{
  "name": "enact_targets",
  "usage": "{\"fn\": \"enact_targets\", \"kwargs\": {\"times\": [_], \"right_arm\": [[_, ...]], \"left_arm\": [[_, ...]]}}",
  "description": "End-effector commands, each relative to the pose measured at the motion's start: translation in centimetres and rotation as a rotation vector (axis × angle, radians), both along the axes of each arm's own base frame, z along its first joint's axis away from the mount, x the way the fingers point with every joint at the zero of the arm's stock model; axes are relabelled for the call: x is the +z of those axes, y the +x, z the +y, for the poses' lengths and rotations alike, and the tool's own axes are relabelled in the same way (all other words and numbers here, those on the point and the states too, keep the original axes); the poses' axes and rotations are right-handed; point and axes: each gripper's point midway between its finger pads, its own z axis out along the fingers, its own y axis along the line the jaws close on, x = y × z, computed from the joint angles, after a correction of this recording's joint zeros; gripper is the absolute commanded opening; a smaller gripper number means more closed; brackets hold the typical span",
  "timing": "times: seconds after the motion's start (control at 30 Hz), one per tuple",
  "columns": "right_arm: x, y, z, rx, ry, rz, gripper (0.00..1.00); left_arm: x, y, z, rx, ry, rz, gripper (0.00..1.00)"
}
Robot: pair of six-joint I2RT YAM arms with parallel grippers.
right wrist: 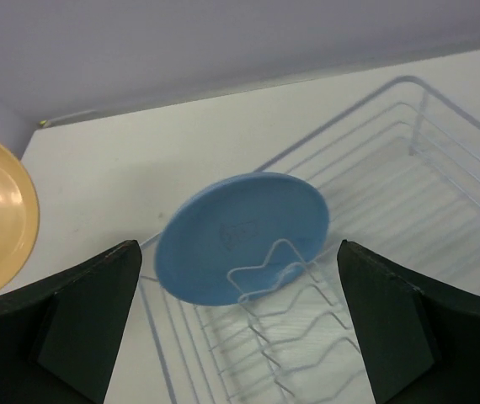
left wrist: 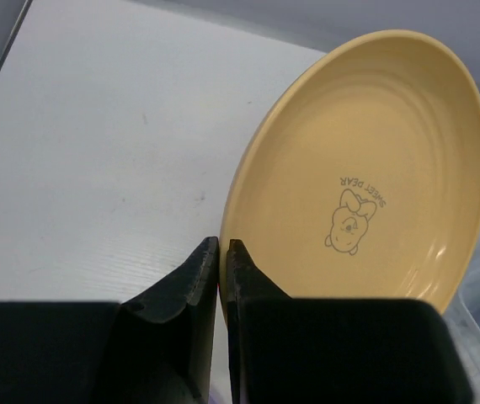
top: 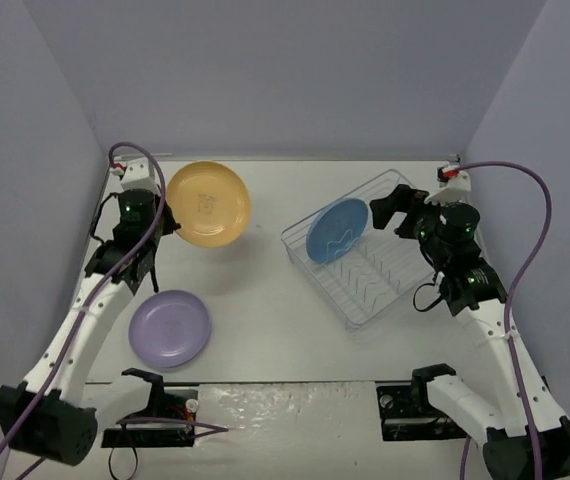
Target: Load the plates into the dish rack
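My left gripper (top: pixel 164 226) is shut on the rim of the orange-yellow plate (top: pixel 208 204) and holds it tilted above the table at the back left; in the left wrist view the plate (left wrist: pixel 366 177) shows a small bear print, with my gripper (left wrist: pixel 221 252) pinching its edge. The blue plate (top: pixel 337 229) stands upright in the far end slot of the clear dish rack (top: pixel 405 275), also seen in the right wrist view (right wrist: pixel 240 236). My right gripper (top: pixel 387 210) is open above the rack, just right of the blue plate, fingers (right wrist: pixel 80 316) spread wide. The light purple plate (top: pixel 170 327) lies flat at the front left.
The rack (right wrist: pixel 425 168) has several free slot dividers toward its near end. Purple walls close in the table on the left, back and right. The arm bases sit at the near edge.
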Motion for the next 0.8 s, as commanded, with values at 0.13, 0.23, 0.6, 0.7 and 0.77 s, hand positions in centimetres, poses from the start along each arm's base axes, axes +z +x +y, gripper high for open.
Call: {"fn": "enact_targets", "kwargs": {"times": [0.13,0.23,0.6,0.7,0.77], "right_arm": [[5.5,-1.9,16.3,0.705,-0.064,-0.266,1.00],[3.3,-2.5,20.5,0.804,-0.098,-0.244,1.00],[0.8,-1.8,25.7,0.884,-0.019,-0.213,0.78],[1.1,-1.4,25.8,0.859,0.007,-0.211,0.48],[1.6,-1.6,25.8,0.869,0.014,-0.231,0.34]], "left_arm": [[7.4,-5.5,-4.1,-0.231,-0.013,-0.301,0.00],[8.4,-7.3,-6.1,-0.344,-0.079,-0.339,0.00],[8.9,-9.9,-9.0,-0.515,-0.137,-0.378,0.00],[8.9,-9.9,-9.3,-0.532,-0.144,-0.377,0.00],[8.7,-9.8,-9.3,-0.528,-0.145,-0.370,0.00]]}}
